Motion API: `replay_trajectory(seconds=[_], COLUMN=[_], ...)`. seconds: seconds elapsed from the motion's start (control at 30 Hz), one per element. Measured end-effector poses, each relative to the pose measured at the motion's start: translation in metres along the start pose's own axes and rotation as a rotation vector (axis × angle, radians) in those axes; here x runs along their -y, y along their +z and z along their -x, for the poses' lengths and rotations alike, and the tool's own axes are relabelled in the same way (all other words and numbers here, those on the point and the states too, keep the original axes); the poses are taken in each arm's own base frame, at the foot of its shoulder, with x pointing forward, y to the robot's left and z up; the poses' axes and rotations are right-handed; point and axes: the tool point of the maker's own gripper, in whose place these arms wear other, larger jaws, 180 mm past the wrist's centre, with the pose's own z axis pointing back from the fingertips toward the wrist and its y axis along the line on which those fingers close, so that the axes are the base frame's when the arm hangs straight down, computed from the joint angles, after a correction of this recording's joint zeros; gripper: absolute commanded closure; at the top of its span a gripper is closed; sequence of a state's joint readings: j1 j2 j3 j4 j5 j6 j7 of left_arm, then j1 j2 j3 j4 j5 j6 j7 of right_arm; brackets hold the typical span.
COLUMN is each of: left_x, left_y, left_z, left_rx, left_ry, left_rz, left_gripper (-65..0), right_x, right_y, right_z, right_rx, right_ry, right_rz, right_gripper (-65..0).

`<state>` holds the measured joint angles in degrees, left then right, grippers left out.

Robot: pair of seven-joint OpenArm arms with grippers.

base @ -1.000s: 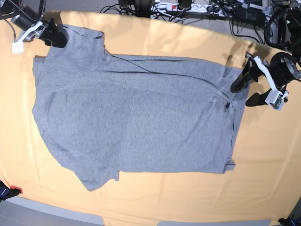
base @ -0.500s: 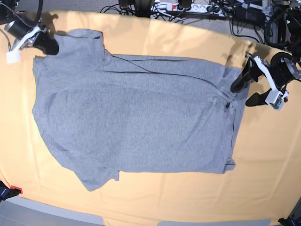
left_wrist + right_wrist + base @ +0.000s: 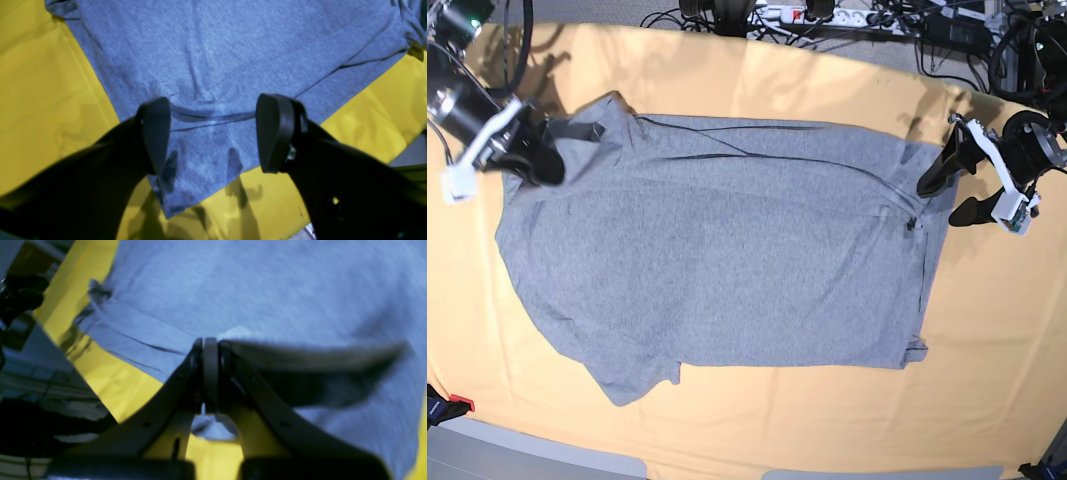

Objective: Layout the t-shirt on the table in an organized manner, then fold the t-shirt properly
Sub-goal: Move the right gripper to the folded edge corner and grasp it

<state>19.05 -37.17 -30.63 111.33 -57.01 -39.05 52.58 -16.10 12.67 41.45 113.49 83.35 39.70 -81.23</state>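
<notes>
The t-shirt (image 3: 717, 250) lies spread plain side up across the table (image 3: 987, 340), so any lettering is hidden. At its 10 o'clock corner the right hand (image 3: 539, 160) is clamped on a lifted fold; the wrist view is blurred there. At 3 o'clock the left hand (image 3: 957, 190) stands apart over the edge.

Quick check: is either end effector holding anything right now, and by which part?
The right end effector is shut on the t-shirt, pinching its far corner, lifted off the table. The left end effector is open, holding nothing.
</notes>
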Motion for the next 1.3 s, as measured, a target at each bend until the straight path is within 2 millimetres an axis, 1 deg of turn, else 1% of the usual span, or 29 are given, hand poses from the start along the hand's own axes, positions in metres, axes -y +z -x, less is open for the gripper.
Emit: replay_trajectory(seconds=[0.1,0.17,0.2,0.33,0.4,0.47,0.53,0.6,0.8,0.9,1.03,1.2,1.3], left_x=[0.000,0.000,0.000,0.000,0.000,0.000,0.000,0.000,0.000,0.000,-0.003,-0.005,-0.012], left_y=[0.000,0.000,0.000,0.000,0.000,0.000,0.000,0.000,0.000,0.000,0.000,0.000,0.001], left_z=[0.000,0.000,0.000,0.000,0.001,0.000,0.001,0.000,0.001,0.001,0.003,0.004,0.009], left_rx=[-0.001,0.000,0.000,-0.002,-0.003,-0.003,-0.003,-0.003,-0.003,-0.003,-0.016,-0.021,-0.047], left_ry=[0.000,0.000,0.000,0.000,0.000,0.000,0.000,0.000,0.000,0.000,0.001,0.006,0.010], left_rz=[0.000,0.000,0.000,0.000,0.000,0.000,0.000,0.000,0.000,0.000,-0.019,-0.030,-0.065], left_gripper=[-40.9,-40.9,-40.9,-40.9,-40.9,-40.9,-40.9,-40.9,-40.9,-40.9,-40.9,-40.9,-40.9], right_x=[-0.014,-0.023,-0.024,-0.013,-0.008,0.003,0.012,0.017,0.035,0.052,0.071,0.077,0.077], right_y=[-0.020,-0.032,-0.038,-0.058,-0.066,-0.070,-0.070,-0.070,-0.066,-0.060,-0.051,-0.047,-0.047], right_z=[-0.015,-0.022,-0.022,-0.013,-0.016,-0.022,-0.027,-0.030,-0.024,-0.026,-0.020,-0.018,-0.018], right_rx=[0.015,0.013,-0.003,-0.118,-0.123,-0.136,-0.128,-0.116,-0.171,-0.170,-0.186,-0.186,-0.188], right_ry=[0.046,0.075,0.094,0.172,0.211,0.262,0.290,0.304,0.334,0.307,0.264,0.228,0.225], right_rz=[-0.077,-0.119,-0.119,-0.037,0.000,0.063,0.117,0.147,0.243,0.348,0.467,0.506,0.508], right_gripper=[0.0,0.0,0.0,0.0,0.0,0.0,0.0,0.0,0.0,0.0,0.0,0.0,0.0])
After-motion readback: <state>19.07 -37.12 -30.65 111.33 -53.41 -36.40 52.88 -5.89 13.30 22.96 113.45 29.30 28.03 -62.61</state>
